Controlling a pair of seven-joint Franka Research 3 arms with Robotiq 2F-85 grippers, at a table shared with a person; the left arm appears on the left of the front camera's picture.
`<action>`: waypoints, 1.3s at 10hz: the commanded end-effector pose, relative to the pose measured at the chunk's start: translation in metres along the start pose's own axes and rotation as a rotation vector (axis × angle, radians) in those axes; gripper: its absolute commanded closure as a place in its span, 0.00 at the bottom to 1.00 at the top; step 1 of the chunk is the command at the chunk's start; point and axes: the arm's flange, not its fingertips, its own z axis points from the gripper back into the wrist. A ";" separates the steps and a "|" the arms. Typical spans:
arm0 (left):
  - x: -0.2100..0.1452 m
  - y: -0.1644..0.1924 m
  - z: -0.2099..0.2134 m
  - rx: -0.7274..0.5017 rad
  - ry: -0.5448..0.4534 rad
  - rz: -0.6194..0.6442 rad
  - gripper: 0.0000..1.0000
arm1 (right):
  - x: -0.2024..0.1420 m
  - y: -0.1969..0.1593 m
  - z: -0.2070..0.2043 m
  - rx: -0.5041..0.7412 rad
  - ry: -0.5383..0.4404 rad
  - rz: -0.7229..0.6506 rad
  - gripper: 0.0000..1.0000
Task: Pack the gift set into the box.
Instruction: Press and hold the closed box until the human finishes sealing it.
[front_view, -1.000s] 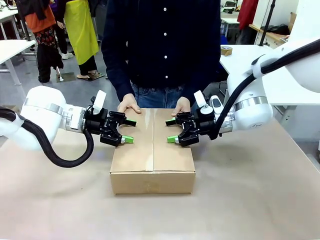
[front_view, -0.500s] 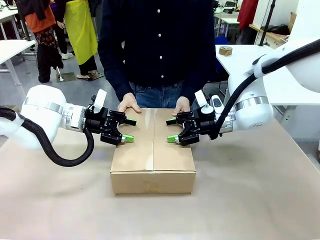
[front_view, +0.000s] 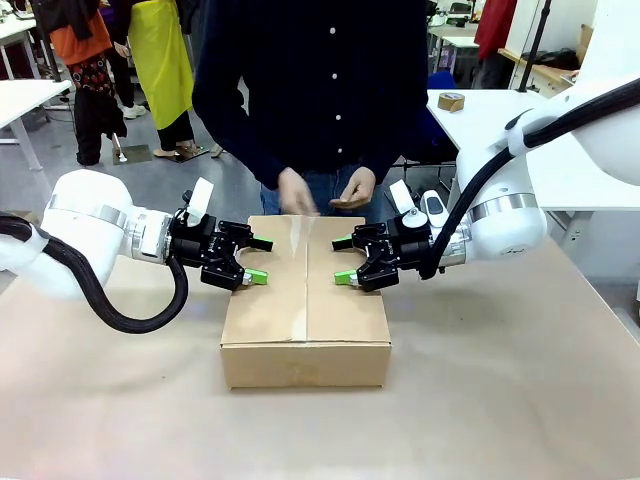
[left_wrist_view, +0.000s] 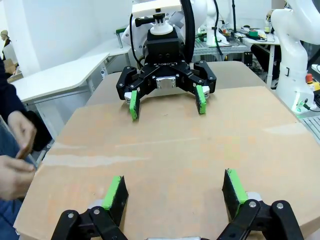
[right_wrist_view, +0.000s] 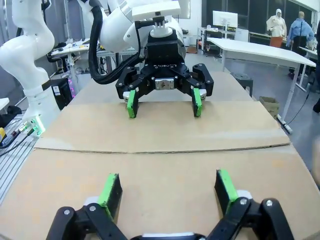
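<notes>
**Box shut, both grippers spread over the lid, person's hands off**

Hidden: the box (front_view: 305, 300) sits mid-table (front_view: 500, 400) with its top flaps closed, so its contents can't be seen. The person's hands (front_view: 325, 190) are motion-blurred in the front view. I can't tell whether they hold anything. I also can't tell whether any green pad touches the cardboard.

Vs 0.5 s ago: the hands were resting on the box's far edge and are now lifted, in front of the torso. Both arms and the box are in the same place.

Grippers: the left gripper (front_view: 257, 261) is over the box's left edge, fingers apart, holding nothing. The right gripper (front_view: 343, 261) mirrors it over the right edge, also spread and empty.

Per view:
- Left wrist shows its own fingers low over the lid, the right gripper opposite, a glossy streak across the cardboard, and the hands cut off at the picture's left edge.
- Right wrist shows the centre seam (right_wrist_view: 160, 149) clearly, with the left gripper facing.
</notes>
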 end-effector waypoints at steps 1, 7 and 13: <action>-0.003 -0.002 0.000 -0.005 -0.007 -0.020 0.00 | -0.003 0.002 0.000 -0.011 -0.006 0.012 0.00; -0.003 -0.002 0.000 -0.005 -0.007 -0.020 0.00 | -0.003 0.002 0.000 -0.011 -0.006 0.012 0.00; -0.003 -0.002 0.000 -0.005 -0.007 -0.020 0.00 | -0.003 0.002 0.000 -0.011 -0.006 0.012 0.00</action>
